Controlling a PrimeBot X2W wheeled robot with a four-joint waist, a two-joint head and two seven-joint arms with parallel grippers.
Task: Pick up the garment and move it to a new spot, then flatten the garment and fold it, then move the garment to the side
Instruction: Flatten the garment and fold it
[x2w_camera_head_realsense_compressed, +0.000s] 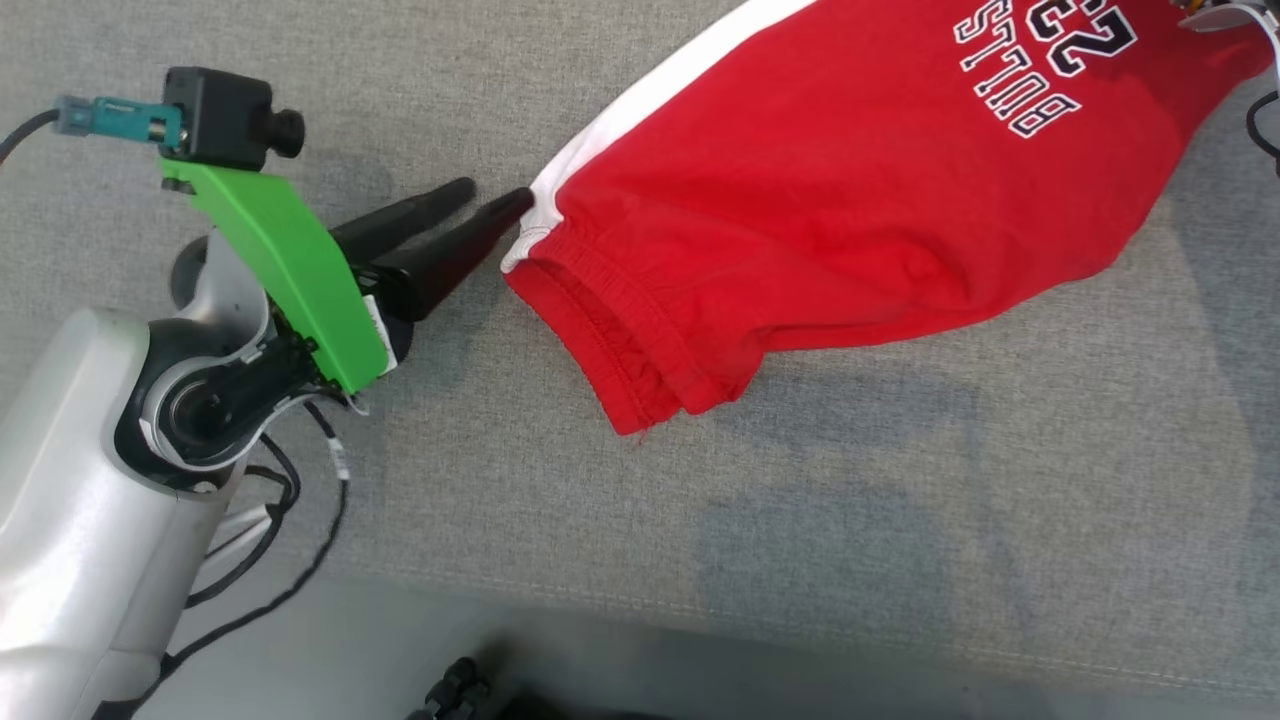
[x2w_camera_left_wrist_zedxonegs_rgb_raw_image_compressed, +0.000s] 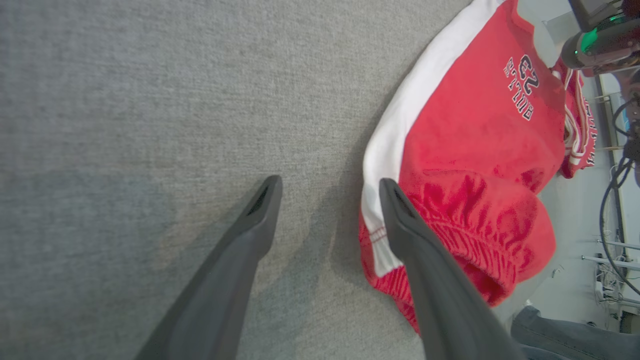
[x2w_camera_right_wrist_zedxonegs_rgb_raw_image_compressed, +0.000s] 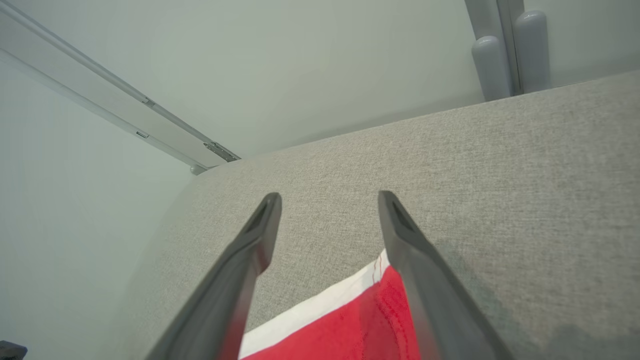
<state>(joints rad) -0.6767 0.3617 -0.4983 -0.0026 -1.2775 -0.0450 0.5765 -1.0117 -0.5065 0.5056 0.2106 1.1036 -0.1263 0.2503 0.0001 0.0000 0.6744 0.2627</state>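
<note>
The garment (x2w_camera_head_realsense_compressed: 850, 200) is a pair of red shorts with a white side stripe and dark lettering, lying on the grey upholstered surface (x2w_camera_head_realsense_compressed: 700, 520). Its elastic waistband (x2w_camera_head_realsense_compressed: 620, 320) faces my left gripper (x2w_camera_head_realsense_compressed: 497, 192), which is open at the waistband's white corner, one fingertip touching it. In the left wrist view the garment (x2w_camera_left_wrist_zedxonegs_rgb_raw_image_compressed: 465, 150) lies to the right, the left gripper (x2w_camera_left_wrist_zedxonegs_rgb_raw_image_compressed: 328, 182) spans bare grey fabric, and its right finger (x2w_camera_left_wrist_zedxonegs_rgb_raw_image_compressed: 425, 270) overlaps the waistband edge. My right gripper (x2w_camera_right_wrist_zedxonegs_rgb_raw_image_compressed: 328, 196) is open above a corner of the garment (x2w_camera_right_wrist_zedxonegs_rgb_raw_image_compressed: 350, 320).
The surface's front edge with a seam (x2w_camera_head_realsense_compressed: 800, 620) runs along the bottom, with shadowed floor beyond. Black cables (x2w_camera_head_realsense_compressed: 290, 560) hang by my left arm. The other arm (x2w_camera_left_wrist_zedxonegs_rgb_raw_image_compressed: 595, 42) shows at the far end of the shorts. A wall rail (x2w_camera_right_wrist_zedxonegs_rgb_raw_image_compressed: 125, 120) stands behind the surface.
</note>
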